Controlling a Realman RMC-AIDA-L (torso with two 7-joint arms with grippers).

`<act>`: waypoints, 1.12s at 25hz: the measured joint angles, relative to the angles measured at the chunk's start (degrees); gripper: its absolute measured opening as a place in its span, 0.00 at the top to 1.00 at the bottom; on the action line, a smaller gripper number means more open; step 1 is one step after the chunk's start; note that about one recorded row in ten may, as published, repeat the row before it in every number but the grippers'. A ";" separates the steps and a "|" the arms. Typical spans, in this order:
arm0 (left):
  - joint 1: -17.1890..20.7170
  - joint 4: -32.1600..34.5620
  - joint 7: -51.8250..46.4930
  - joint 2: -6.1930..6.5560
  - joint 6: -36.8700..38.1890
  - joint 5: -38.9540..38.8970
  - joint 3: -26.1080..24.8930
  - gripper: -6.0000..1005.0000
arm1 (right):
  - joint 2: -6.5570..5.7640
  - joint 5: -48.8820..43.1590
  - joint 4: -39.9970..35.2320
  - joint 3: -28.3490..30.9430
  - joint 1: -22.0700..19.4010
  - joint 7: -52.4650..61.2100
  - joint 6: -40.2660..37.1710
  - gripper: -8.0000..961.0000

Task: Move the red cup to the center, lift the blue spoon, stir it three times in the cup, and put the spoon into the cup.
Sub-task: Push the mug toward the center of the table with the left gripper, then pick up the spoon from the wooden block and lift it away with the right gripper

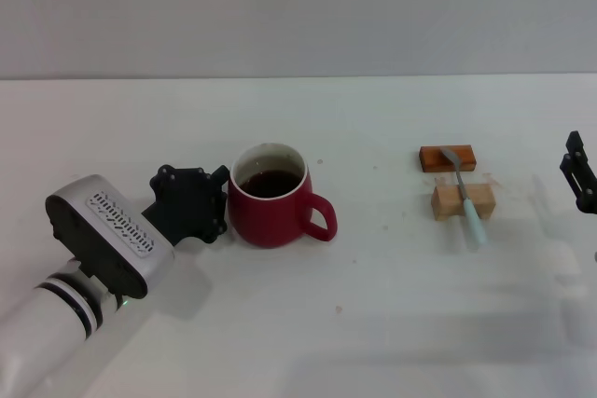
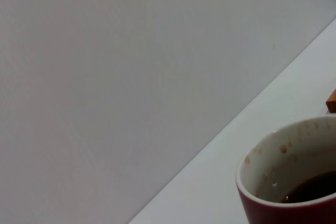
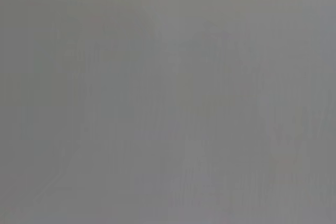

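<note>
The red cup [image 1: 270, 207] stands on the white table [image 1: 373, 323] left of the middle, handle pointing right, dark liquid inside. Its rim also shows in the left wrist view [image 2: 262, 195]. My left gripper [image 1: 224, 200] is right against the cup's left side, its fingers closed together beside the wall, not around it. The blue spoon [image 1: 469, 209] lies to the right, its grey bowl on an orange-brown block [image 1: 448, 157] and its pale-blue handle across a light wooden block [image 1: 462, 201]. My right gripper [image 1: 578, 172] is at the right edge of the head view, well apart from the spoon.
The table's far edge [image 1: 298, 77] meets a plain grey wall. The orange-brown block's corner shows in the left wrist view [image 2: 332, 102]. The right wrist view shows only plain grey.
</note>
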 joint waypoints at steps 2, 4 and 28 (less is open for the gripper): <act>0.39 -0.40 0.00 0.00 0.02 -0.01 0.28 0.99 | 0.00 0.00 0.00 0.00 0.04 0.00 0.00 0.23; 0.90 -1.12 0.00 0.00 0.01 -0.01 0.65 0.99 | 0.00 0.00 0.01 0.00 0.07 0.00 0.00 0.23; 6.49 -3.79 -2.80 0.29 4.83 -13.89 -4.12 0.99 | 0.09 -0.11 0.23 -2.22 0.03 0.87 1.98 0.23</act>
